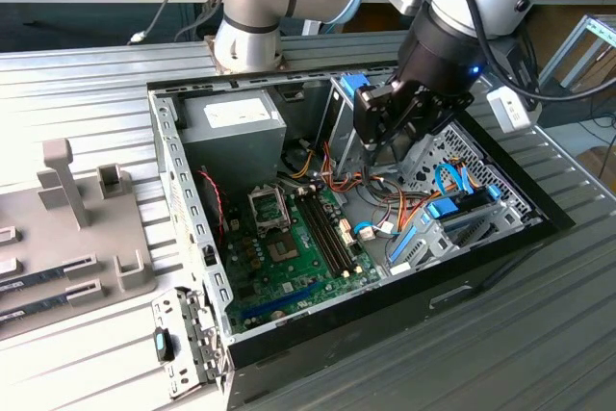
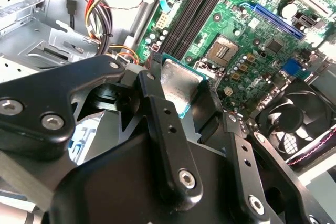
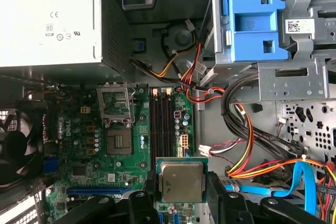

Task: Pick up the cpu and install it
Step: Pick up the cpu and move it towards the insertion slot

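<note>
Clamping cpu [image 3: 181, 180], tool [image 3: 181, 188] above open case [image 1: 181, 180]

A black gripper [image 2: 181, 92] clamps a silver-topped cpu [image 2: 177, 81] by its edges, above a green motherboard [image 2: 247, 30]. An open socket [image 2: 222, 51] lies near black memory slots [image 2: 191, 11]; a fan [image 2: 294, 119] sits at the board's edge.

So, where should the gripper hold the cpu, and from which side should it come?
By two opposite thin edges, coming square onto its flat metal top. The cpu is a thin square plate, so probably only its edges give parallel faces to clamp. In both wrist views the gripper holds it so, a finger on each side.
</note>
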Robot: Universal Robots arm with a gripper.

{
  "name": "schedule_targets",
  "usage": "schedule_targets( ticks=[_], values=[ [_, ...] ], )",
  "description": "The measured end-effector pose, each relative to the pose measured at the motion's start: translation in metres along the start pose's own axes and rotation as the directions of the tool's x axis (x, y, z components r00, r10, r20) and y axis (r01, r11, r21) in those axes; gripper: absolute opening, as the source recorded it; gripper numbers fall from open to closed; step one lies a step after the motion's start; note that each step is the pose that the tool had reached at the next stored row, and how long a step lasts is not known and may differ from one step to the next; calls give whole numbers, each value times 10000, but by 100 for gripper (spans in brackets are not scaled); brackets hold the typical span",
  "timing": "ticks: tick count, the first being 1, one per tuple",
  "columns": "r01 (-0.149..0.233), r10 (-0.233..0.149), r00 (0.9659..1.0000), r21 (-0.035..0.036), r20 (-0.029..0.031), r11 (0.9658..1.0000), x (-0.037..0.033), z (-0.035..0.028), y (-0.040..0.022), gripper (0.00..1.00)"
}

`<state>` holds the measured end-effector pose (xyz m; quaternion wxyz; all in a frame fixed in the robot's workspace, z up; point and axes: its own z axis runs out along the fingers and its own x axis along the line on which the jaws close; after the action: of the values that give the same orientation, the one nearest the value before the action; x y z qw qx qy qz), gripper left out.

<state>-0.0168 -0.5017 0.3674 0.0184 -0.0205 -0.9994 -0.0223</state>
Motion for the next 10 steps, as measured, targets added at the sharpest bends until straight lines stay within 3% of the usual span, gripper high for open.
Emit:
schedule_targets(
  ticks=[10],
  values=[
    [0,0,10000,-1,0,10000,42,22,-17,47]
  ],
)
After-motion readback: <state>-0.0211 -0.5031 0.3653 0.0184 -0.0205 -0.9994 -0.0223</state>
